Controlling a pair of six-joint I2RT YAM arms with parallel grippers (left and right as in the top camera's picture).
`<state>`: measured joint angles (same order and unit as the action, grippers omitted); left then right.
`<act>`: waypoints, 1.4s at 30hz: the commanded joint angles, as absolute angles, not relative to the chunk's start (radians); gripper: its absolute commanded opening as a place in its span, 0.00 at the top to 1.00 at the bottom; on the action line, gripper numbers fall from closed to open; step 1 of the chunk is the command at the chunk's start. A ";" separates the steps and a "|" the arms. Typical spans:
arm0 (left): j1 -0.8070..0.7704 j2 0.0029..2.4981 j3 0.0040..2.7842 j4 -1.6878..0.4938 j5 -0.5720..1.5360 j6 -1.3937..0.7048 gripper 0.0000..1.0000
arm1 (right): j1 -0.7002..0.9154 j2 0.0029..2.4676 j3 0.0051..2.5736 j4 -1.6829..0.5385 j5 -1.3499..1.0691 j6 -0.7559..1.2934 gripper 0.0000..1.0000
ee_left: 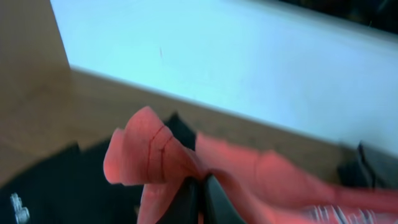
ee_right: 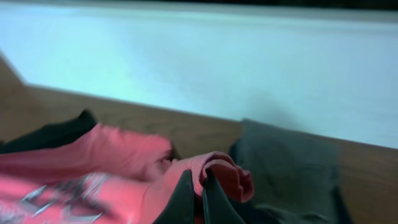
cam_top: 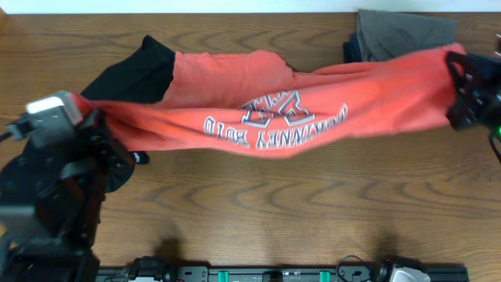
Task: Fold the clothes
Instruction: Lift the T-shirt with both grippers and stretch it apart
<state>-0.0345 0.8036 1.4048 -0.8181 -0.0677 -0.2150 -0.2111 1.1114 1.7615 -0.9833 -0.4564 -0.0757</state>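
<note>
We are clamping both ends of the orange-red T-shirt (cam_top: 313,110), one in the left gripper (ee_left: 200,190), one in the right gripper (ee_right: 198,186). It is stretching between them, overlapping the black top (cam_top: 137,70).

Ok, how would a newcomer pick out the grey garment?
Go to the table's far edge, at the robot's right end. Behind the stretched orange shirt lies a folded grey garment. It alone is dull grey and unlettered; the black top lies opposite.
</note>
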 commanded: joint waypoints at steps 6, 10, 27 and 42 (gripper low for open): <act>-0.032 0.797 1.672 -0.846 -0.125 -0.173 0.94 | -0.289 0.946 1.786 -0.980 -0.435 0.000 0.99; -0.032 0.797 1.734 -0.884 -0.125 -0.156 0.94 | -0.292 0.902 1.829 -0.981 -0.361 0.007 0.99; -0.032 1.038 1.835 -0.899 -0.212 -0.116 0.94 | -0.291 1.144 1.865 -0.911 -0.391 0.036 0.99; -0.032 1.601 1.835 -0.847 -0.211 -0.112 0.94 | -0.088 1.760 1.864 -0.692 -0.414 -0.023 0.99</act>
